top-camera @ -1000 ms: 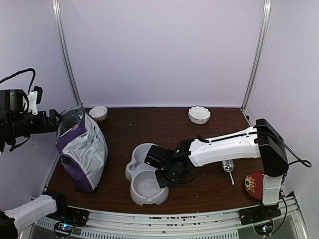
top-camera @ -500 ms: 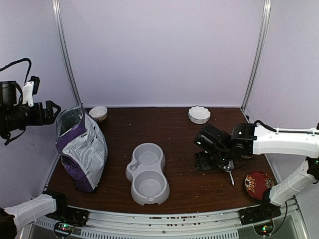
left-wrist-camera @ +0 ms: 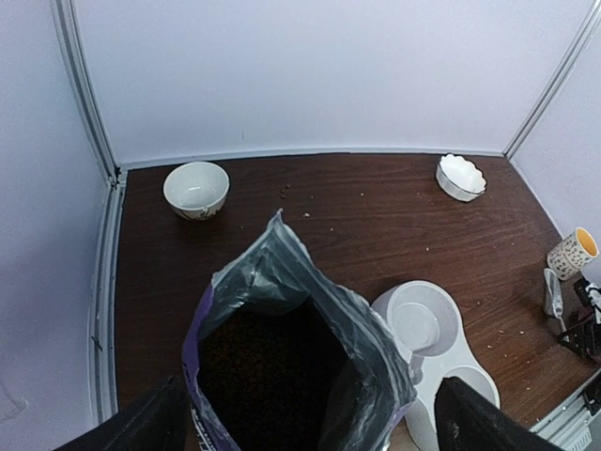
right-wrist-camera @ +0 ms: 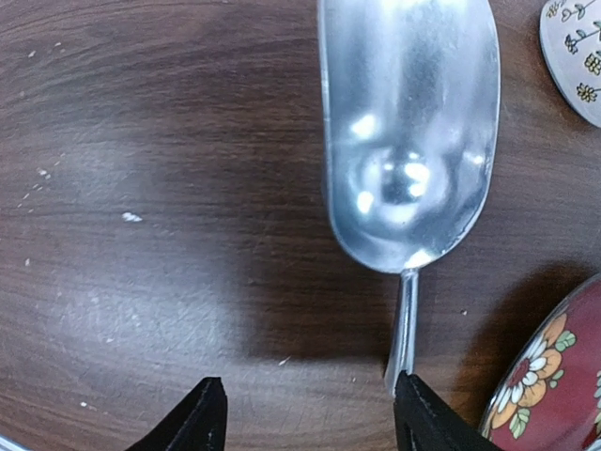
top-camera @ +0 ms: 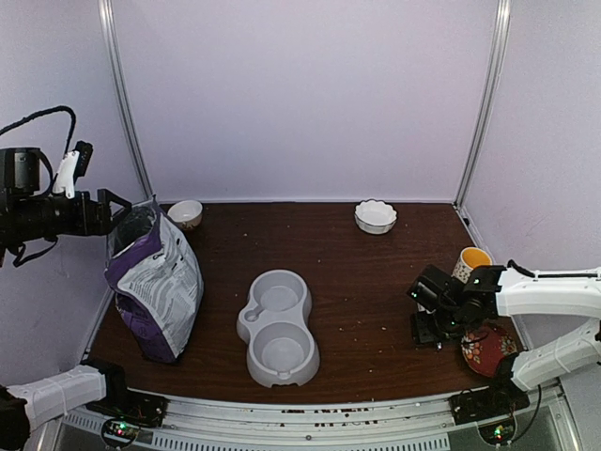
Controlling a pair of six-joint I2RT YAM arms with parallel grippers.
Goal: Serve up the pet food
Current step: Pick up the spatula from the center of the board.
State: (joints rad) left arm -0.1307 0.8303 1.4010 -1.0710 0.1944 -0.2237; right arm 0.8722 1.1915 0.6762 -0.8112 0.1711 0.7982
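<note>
The purple bag stands open at the table's left. Dark pet food fills its mouth. My left gripper hangs open just above that mouth, and in the left wrist view the left gripper has one finger on either side of the bag top. The grey double bowl lies empty in the middle. The metal scoop lies flat at the right. My right gripper is open low over its handle. The handle's end sits by the right finger, with bare table between the jaws.
A small white bowl stands at the back left and a scalloped white dish at the back right. A cup with a yellow inside and a red floral plate flank the right gripper. Crumbs dot the wood.
The right arm has swung from the double bowl across to the right over the scoop. The left gripper has shifted slightly above the bag.
</note>
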